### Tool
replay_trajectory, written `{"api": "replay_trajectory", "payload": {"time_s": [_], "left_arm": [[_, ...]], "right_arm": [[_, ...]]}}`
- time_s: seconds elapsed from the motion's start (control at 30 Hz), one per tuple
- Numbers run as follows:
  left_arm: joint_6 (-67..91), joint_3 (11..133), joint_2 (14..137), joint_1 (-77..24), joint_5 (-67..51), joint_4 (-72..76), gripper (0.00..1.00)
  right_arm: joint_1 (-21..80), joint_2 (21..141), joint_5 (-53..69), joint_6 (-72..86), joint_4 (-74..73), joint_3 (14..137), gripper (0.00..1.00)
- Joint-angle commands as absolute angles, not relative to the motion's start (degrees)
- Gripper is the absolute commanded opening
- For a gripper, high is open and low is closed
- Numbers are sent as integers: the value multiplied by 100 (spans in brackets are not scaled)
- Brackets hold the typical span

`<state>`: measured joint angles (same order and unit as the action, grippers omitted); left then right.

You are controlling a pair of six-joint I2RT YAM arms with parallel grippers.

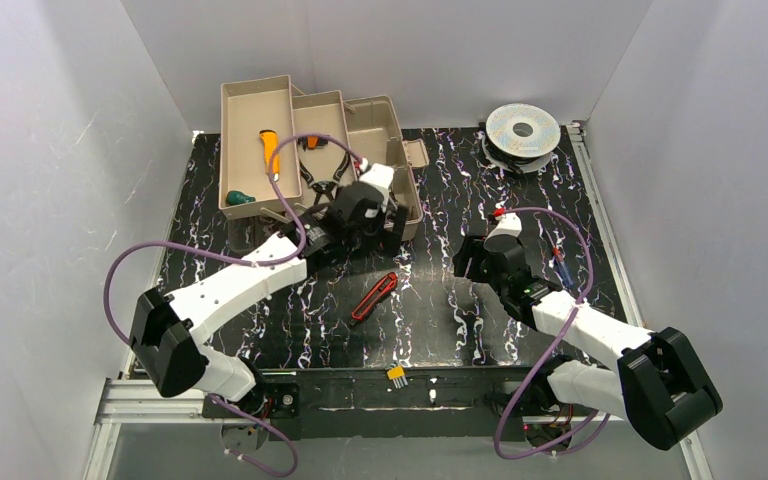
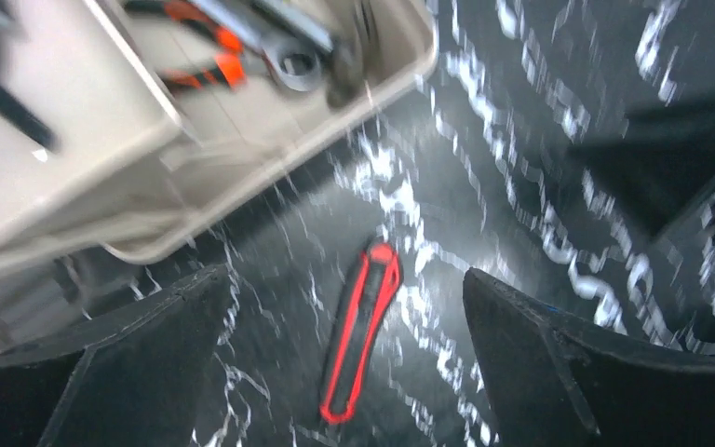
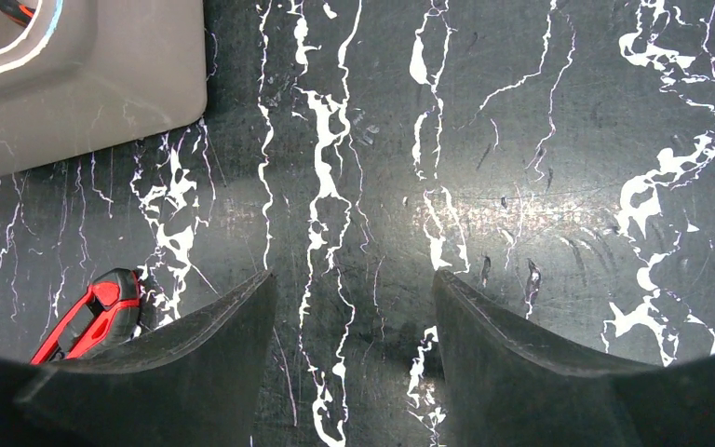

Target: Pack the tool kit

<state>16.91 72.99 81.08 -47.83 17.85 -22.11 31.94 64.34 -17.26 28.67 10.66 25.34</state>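
Observation:
The tan toolbox [image 1: 380,130] stands open at the back left with its fold-out trays [image 1: 255,120] spread. An orange-handled knife [image 1: 270,150] lies in the left tray and pliers [image 1: 315,162] in the middle one. A red and black utility knife [image 1: 374,297] lies on the mat in front of the box. My left gripper [image 1: 380,235] is open and empty at the box's front edge. In the left wrist view the red knife [image 2: 361,331] lies on the mat between the open gripper [image 2: 346,277]. My right gripper [image 1: 465,262] is open and empty above bare mat [image 3: 352,276], with the red knife [image 3: 93,317] to its left.
A round silver wire spool [image 1: 522,130] sits at the back right. A small yellow piece [image 1: 397,375] lies at the mat's near edge. Pliers [image 2: 205,70] and a wrench [image 2: 293,65] lie in the tray seen in the left wrist view. White walls enclose the black marbled mat [image 1: 440,190].

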Motion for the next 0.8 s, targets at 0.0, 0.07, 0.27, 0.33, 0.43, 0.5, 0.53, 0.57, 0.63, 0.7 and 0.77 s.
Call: {"api": "replay_trajectory", "payload": {"time_s": [0.0, 0.07, 0.27, 0.33, 0.43, 0.5, 0.53, 0.57, 0.63, 0.7, 0.77], "left_arm": [[1369, 6456, 7826, -5112, 1002, -2416, 98], [1269, 6136, 7758, -5251, 1129, -2444, 98], [1431, 5464, 7954, -5273, 1063, -2252, 98], [1449, 5412, 8133, -5276, 978, -2197, 97], [1488, 5373, 8456, -5276, 1004, -2192, 96], [1526, 5336, 8631, -5274, 921, -2119, 94], [1543, 5304, 8710, -5275, 856, -2043, 93], [1572, 5265, 8775, -5274, 791, -1955, 92], [1647, 5201, 8928, -5273, 757, -1841, 90], [1724, 5165, 9091, -5274, 797, -1796, 89], [1840, 5120, 9257, -5273, 873, -1770, 89]], "right_arm": [[3181, 6315, -1834, 2948, 1287, 2505, 70], [3182, 6336, -1794, 2967, 1304, 2505, 70], [3177, 6374, -1730, 2966, 1309, 2514, 70], [3181, 6360, -1747, 2965, 1302, 2509, 70], [3175, 6318, -1782, 2954, 1288, 2498, 70], [3182, 6287, -1798, 2947, 1279, 2496, 70], [3179, 6272, -1811, 2949, 1275, 2490, 70], [3180, 6263, -1834, 2947, 1267, 2481, 70], [3173, 6242, -1867, 2936, 1257, 2471, 70], [3181, 6219, -1872, 2936, 1259, 2457, 70], [3178, 6214, -1872, 2938, 1266, 2452, 70]]}}
